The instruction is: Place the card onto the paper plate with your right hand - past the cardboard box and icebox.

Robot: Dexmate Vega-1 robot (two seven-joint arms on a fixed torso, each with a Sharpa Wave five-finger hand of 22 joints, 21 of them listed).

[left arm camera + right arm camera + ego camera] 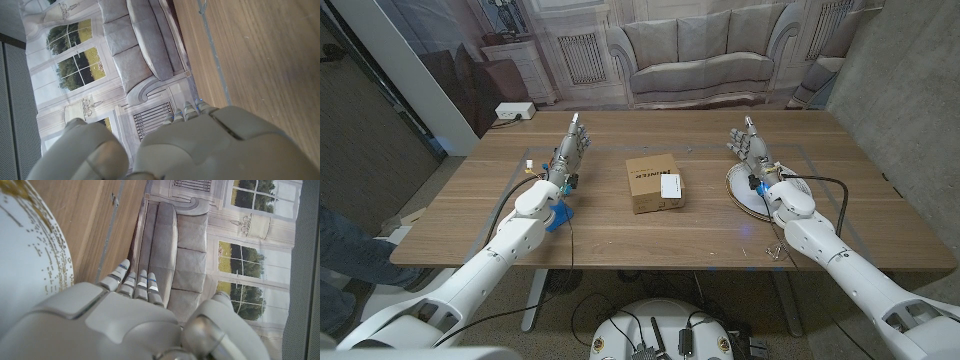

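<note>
your left hand [572,146] waits on the left side of the wooden desk [470,215], fingers up and apart, holding nothing; a small blue piece [555,216] sits by that forearm. at mid-desk stands the brown cardboard box [652,183], and the small white card [670,185] lies on its top, toward its right edge, untouched. no icebox can be made out. further right, your right hand [748,146] is raised with fingers apart and empty, beside the far edge of the white paper plate with gold speckles [742,192], forearm crossing over it. judging by this, you're at the very start: the reach for the card isn't begun. next you'd swing the right hand leftward to the box top, pinch the thin card, then carry it back to the plate.
</note>
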